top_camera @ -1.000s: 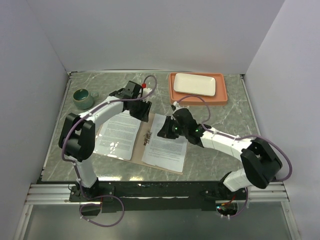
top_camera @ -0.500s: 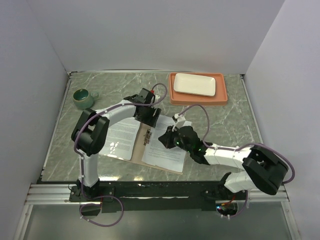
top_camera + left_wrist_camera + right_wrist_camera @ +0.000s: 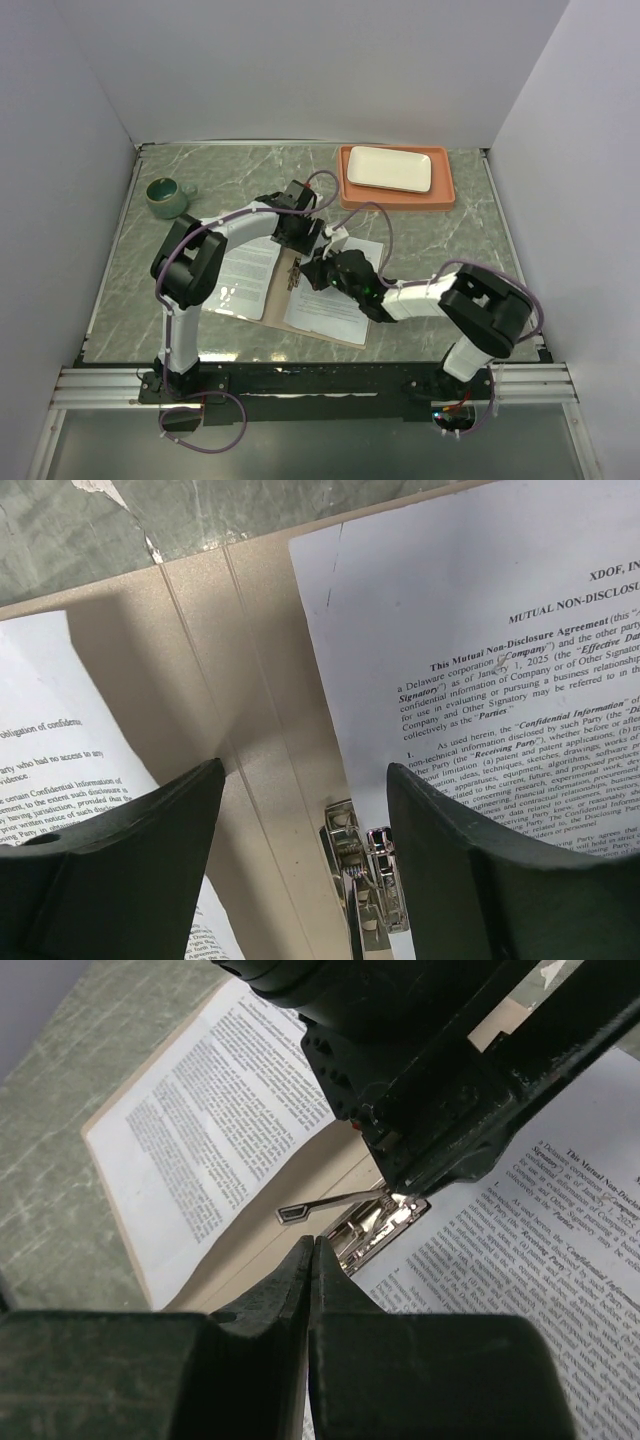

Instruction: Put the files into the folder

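Top external view first: the folder [image 3: 281, 298] is lying open and flat on the green marbled surface [image 3: 200, 165], right in front of both arms, and the files are sitting on it. One sheet [image 3: 243, 270] is lying on the left flap, looking glossy near its lower edge. The other sheet [image 3: 335, 305] is lying on the right flap. A metal clip [image 3: 293, 272] is sitting between them along the crease.

Your left jaws are hanging over the far end of the crease, standing wide open and gripping nothing. On the left wrist view the two dark fingers [image 3: 120, 860] are framing bare tan cardboard, with the clip showing low between them.

Your right jaws are pressing fully together with nothing between them. On the right wrist view their fingertips [image 3: 290, 1280] are pointing at the clip from just beside it, and I can't tell if they're touching it. The clip's thin lever [image 3: 318, 1203] is sticking out sideways over the crease.

Farther back, a green mug [image 3: 165, 195] is sitting on the left. A white plate [image 3: 390, 168] is resting in a salmon tray [image 3: 447, 195] on the right. Both are sitting well apart from the folder.
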You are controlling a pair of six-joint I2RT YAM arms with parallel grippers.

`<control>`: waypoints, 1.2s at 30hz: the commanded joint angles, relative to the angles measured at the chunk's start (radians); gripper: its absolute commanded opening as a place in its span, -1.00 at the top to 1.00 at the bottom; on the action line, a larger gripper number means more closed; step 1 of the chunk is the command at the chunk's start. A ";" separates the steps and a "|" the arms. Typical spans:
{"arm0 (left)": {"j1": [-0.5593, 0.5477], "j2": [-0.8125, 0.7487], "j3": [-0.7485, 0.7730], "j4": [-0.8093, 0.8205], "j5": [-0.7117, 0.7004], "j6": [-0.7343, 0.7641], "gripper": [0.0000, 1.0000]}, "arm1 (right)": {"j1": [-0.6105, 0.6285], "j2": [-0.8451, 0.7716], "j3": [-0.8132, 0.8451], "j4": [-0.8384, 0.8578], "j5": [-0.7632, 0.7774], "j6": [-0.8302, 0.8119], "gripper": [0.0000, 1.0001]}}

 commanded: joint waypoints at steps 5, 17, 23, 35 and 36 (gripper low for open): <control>-0.019 0.009 0.010 0.029 -0.012 -0.013 -0.42 | 0.024 0.142 0.102 0.162 0.058 -0.036 0.94; -0.021 0.003 -0.034 0.030 -0.009 -0.016 -0.37 | 0.024 0.244 0.149 0.216 0.071 -0.008 0.97; -0.019 -0.003 -0.051 0.032 -0.012 -0.013 -0.36 | 0.026 0.267 0.163 0.221 0.049 0.007 0.99; -0.019 0.000 -0.065 0.029 -0.012 -0.013 -0.33 | 0.021 0.320 0.179 0.231 -0.161 -0.018 0.99; -0.019 0.001 -0.065 0.029 -0.013 -0.011 -0.33 | 0.023 0.321 0.183 0.225 -0.170 -0.024 0.99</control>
